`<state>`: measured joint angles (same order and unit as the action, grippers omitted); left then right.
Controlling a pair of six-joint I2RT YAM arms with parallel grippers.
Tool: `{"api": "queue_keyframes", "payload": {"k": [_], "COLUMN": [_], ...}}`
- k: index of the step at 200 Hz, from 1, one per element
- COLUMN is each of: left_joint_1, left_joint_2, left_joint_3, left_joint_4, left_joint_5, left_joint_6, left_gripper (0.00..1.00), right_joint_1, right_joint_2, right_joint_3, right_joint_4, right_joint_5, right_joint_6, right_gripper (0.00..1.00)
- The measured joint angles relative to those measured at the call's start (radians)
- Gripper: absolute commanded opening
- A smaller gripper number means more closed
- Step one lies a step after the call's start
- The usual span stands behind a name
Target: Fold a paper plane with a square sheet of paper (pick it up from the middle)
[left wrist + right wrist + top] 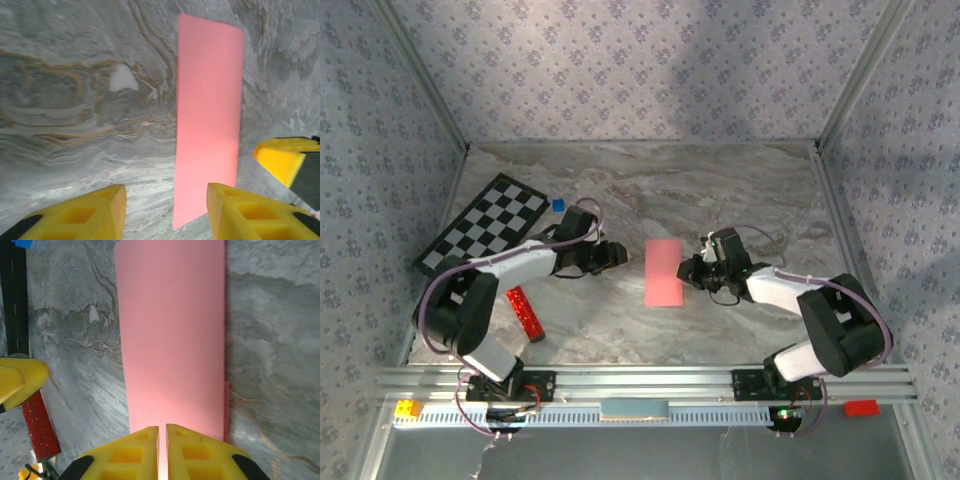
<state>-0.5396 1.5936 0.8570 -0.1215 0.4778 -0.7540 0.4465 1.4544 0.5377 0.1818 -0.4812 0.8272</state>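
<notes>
Entry: the square sheet of paper (663, 271) is found doubled, flat at the middle of the surface. The right gripper (162, 450) is closing at its right edge; the left gripper (165, 215) is open beside its left edge. Judged light, limp, easily creased; edges are best pinched

Beneath the left claw (618, 253) and the right claw (688, 270) we see a desk (720, 180) of grey marble pattern veined in brown. Beyond and beside the claws stand walls (640, 70) in grey floral wallpaper, with metal posts (855, 75) at the corners. Behind the claws runs a silver rail (650, 380).
</notes>
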Motion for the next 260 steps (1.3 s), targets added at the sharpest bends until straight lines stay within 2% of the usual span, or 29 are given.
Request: {"api": "queue_keyframes", "payload": {"k": [57, 104, 194, 260], "left_joint_1": [-0.031, -0.037, -0.042, -0.078], "left_joint_2": [0.08, 0.136, 0.223, 0.274], "left_joint_3": [0.039, 0.061, 0.108, 0.149], "left_joint_4": [0.017, 0.017, -0.006, -0.006], "left_joint_5": [0.083, 0.121, 0.158, 0.195], "left_joint_6": [-0.017, -0.023, -0.026, -0.026], "left_gripper": [0.43, 0.41, 0.34, 0.35], "right_joint_1": [-0.017, -0.032, -0.023, -0.022], "right_joint_2": [0.118, 0.172, 0.183, 0.183], "right_joint_3": [0.005, -0.023, -0.023, -0.023], "right_joint_4": [0.052, 0.18, 0.211, 0.211], "right_joint_5": [-0.024, -0.059, -0.047, -0.046], "right_joint_6": [0.018, 0.087, 0.145, 0.15], "right_gripper": [0.06, 0.06, 0.06, 0.06]}}
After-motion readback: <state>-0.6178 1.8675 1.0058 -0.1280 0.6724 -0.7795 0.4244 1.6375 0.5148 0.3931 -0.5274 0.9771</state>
